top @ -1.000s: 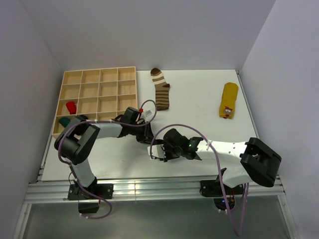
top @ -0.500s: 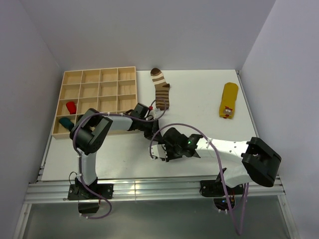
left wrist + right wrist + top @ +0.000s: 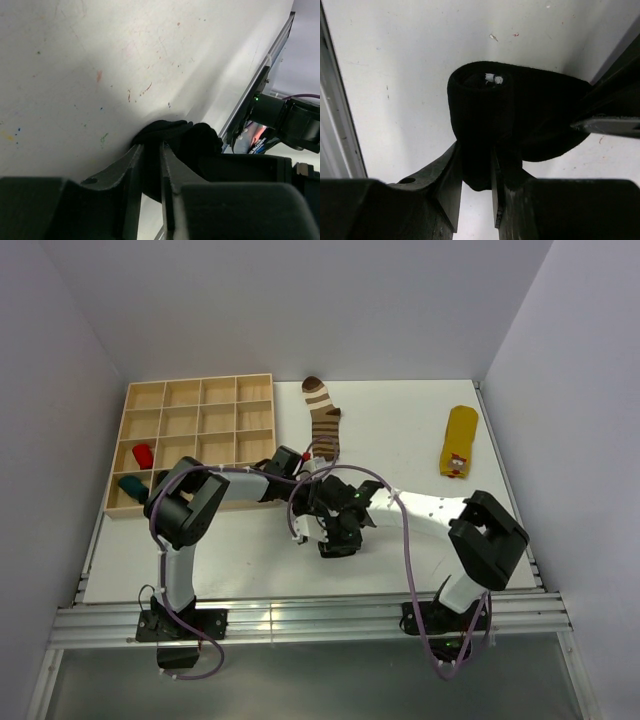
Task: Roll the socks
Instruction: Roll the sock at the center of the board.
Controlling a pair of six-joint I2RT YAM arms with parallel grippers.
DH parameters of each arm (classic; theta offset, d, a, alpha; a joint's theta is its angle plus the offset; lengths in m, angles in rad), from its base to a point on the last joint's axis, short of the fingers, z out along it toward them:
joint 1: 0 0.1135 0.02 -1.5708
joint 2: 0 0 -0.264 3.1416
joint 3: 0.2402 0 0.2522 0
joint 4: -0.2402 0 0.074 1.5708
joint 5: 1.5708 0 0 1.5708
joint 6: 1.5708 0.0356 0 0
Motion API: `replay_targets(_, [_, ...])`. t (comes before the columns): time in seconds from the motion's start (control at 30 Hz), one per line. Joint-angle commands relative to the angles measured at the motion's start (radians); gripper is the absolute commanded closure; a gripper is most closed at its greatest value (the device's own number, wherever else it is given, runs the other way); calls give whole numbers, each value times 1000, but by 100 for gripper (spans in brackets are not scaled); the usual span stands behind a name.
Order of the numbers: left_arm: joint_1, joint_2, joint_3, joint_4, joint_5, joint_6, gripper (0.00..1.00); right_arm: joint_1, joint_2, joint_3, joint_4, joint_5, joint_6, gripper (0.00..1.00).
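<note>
Evidently the right tool [image 3: 476, 167] was clamped on the rolled end of the black sock [image 3: 485, 110] at the near middle of the worktop [image 3: 400, 430], and the left tool [image 3: 151, 165] pinched its loose end — so I judged slow, taut turning best.

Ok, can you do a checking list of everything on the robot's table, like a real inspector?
Surface: white table, faint coloured flecks.
Job's things: black sock partly rolled, between the arms; striped sock and yellow sock lying flat, apart.
Clutter: wooden tray with a red thing and a teal thing in its left compartments.
Grippers: left fingers and right fingers both pinch the black sock.
Cables: purple cables loop over each arm.
Surroundings: grey walls; metal rail at the near edge.
</note>
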Motion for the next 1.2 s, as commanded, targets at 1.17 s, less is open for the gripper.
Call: replay_targets(1.17, [-73,-1074,-682,423,-952,71,54,-283,609,553,-630,-349,-170,76])
